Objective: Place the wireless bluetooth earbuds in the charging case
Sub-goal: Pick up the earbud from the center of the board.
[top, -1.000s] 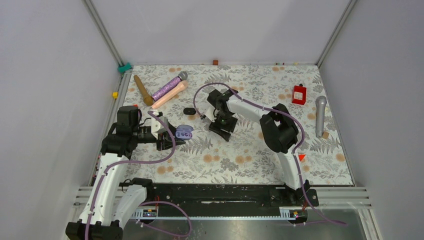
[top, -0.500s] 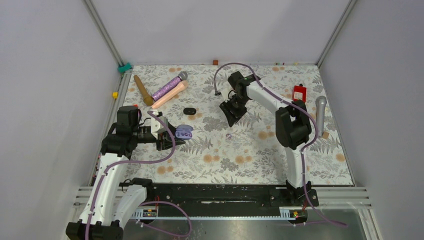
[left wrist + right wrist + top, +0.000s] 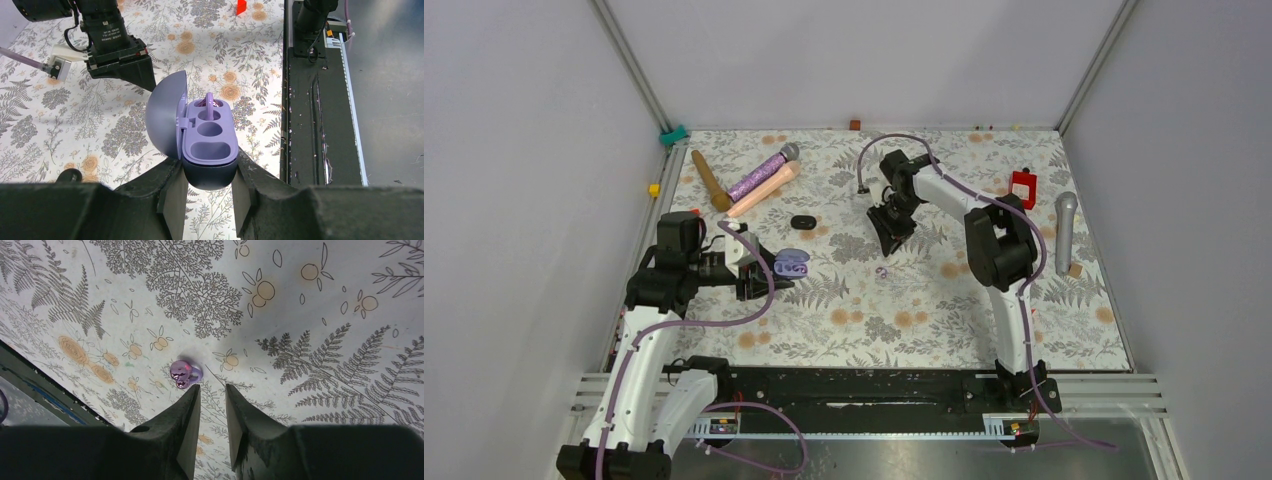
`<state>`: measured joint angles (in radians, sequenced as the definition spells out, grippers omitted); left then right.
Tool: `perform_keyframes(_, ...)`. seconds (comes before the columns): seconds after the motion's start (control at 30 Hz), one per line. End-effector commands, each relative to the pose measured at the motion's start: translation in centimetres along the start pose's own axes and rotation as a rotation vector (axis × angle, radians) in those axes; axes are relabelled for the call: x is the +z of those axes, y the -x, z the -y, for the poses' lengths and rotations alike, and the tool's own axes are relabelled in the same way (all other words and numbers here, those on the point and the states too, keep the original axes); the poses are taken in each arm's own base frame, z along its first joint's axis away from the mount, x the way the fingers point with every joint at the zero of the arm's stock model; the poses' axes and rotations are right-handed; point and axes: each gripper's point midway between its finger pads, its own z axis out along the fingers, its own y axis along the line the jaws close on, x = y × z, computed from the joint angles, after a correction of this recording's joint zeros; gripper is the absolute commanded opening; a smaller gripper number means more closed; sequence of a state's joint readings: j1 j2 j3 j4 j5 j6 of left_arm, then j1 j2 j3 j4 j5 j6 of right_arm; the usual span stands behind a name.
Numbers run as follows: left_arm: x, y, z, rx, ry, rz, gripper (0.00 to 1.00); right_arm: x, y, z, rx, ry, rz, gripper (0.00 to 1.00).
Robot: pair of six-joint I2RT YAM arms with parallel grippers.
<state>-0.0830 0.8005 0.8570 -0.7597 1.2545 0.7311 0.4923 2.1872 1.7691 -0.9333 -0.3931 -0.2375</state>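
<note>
From where I stand, the left gripper point(image 3: 779, 272) clasps a small, open lilac plastic charging case point(image 3: 792, 263) above the floral-printed tablecloth point(image 3: 924, 320). A tiny purple earbud point(image 3: 881, 272) lies alone on the cloth, near the right gripper point(image 3: 891, 228). A black oval pod point(image 3: 802, 222) sits beyond the case. A glittery purple microphone point(image 3: 762, 172) and a pale pink microphone point(image 3: 764, 189) lie side by side at the far left.

Both arms, the left arm point(image 3: 629, 362) and the right arm point(image 3: 1010, 322), have smooth white link shells joined by bulky black joint housings. 1 lilac braided cable point(image 3: 714, 322) runs along each (right up to the wrist). The fingers point(image 3: 180, 432) are matte black wedges with blunt tips.
</note>
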Motion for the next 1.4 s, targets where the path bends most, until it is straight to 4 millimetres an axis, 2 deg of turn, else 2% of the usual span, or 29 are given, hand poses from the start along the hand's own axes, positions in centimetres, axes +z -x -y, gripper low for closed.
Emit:
perform_keyframes(0.0, 0.0, 1.0, 0.0, 0.030, -0.019, 0.039, 0.02, 0.5, -0.2, -0.2, 0.062, 0.019, -0.016, 0.32)
perform_keyframes(0.53, -0.2, 1.0, -0.1, 0.026, -0.020, 0.034, 0.01, 2.9, -1.9, -0.5, 0.133, 0.075, -0.074, 0.31)
perform_keyframes(0.9, -0.3, 1.0, -0.3, 0.025, -0.008, 0.034, 0.01, 3.1, -1.8, -0.8, 0.156, 0.084, -0.046, 0.31)
perform_keyframes(1.1, -0.2, 0.8, -0.3, 0.015, -0.015, 0.037, 0.02, 3.0, -2.1, -1.4, 0.146, 0.112, -0.046, 0.36)
perform_keyframes(1.37, -0.3, 0.8, -0.4, 0.016, -0.010, 0.035, 0.02, 2.9, -2.1, -1.9, 0.140, 0.140, -0.047, 0.37)
